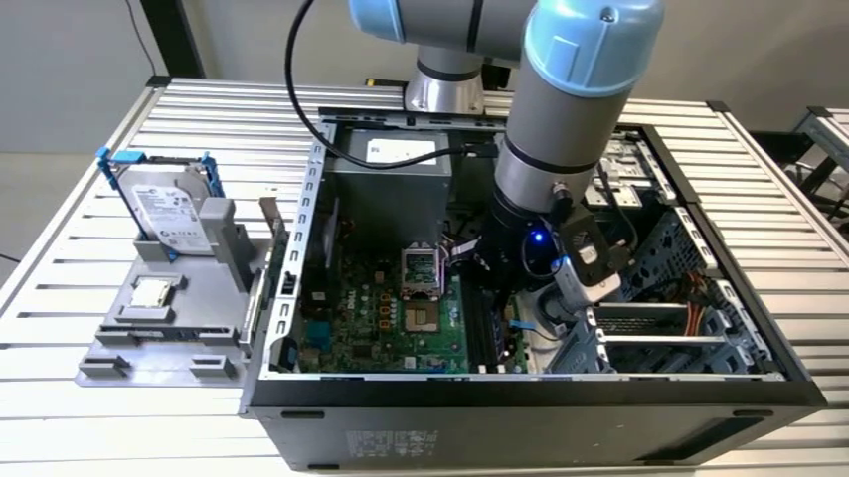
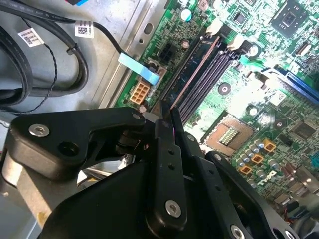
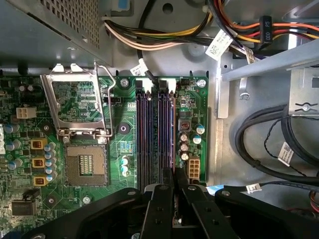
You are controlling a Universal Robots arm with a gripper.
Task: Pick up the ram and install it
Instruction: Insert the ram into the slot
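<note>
Down inside the case (image 1: pixel 285 258), the gripper (image 3: pixel 173 181) is clamped on the ram (image 2: pixel 192 74), holding it edge-on along the memory slots (image 3: pixel 149 134), apparently for seating.

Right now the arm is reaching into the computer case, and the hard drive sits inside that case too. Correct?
No. In the exterior view the hard drive stands on the grey tray outside the case, at the exterior view's left. The arm does reach in.
</note>
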